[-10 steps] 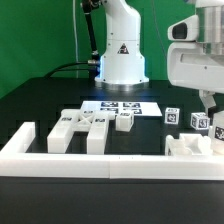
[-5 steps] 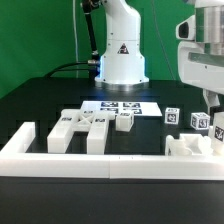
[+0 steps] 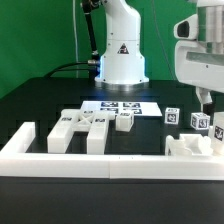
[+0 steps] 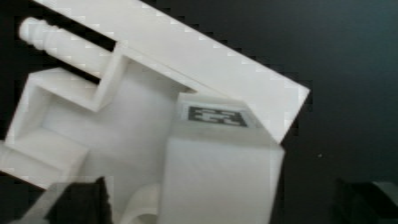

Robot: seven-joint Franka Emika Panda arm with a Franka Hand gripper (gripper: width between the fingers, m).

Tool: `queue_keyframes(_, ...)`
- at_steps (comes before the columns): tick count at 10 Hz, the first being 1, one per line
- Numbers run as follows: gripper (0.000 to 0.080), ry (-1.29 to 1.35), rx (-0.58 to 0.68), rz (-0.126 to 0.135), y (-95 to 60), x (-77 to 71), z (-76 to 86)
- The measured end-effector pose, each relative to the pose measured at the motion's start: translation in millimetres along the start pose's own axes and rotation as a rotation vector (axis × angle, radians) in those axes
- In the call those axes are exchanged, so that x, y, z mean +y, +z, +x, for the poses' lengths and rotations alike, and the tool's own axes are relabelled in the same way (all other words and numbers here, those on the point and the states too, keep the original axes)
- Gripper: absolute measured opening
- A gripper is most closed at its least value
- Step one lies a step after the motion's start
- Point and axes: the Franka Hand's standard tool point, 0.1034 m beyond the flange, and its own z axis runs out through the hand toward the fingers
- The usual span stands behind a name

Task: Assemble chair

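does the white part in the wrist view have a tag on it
Yes, a small black-and-white square tag sits on one face of the white chair part.

Flat marker board (image 3: 148,106) on the black table (image 3: 40,100), long white border wall (image 3: 110,164) in front, green backdrop (image 3: 30,30) behind.

White chair parts (image 3: 85,125) lie on the black surface (image 3: 40,105) behind the long border wall (image 3: 100,162). At the exterior view's right, the tool (image 3: 205,99) hangs over more tagged parts (image 3: 190,146).
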Motion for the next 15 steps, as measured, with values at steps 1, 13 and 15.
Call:
queue_keyframes(1,0.0647,-0.128,0.0,0.0,0.1,-0.2,-0.5)
queue_keyframes(13,0.0648,-1.014,0.026,-0.027,2.6,-1.9,-3.5)
queue_keyframes(15,0.0534,-1.146,0.029,-0.029,2.4,-1.3,-1.3)
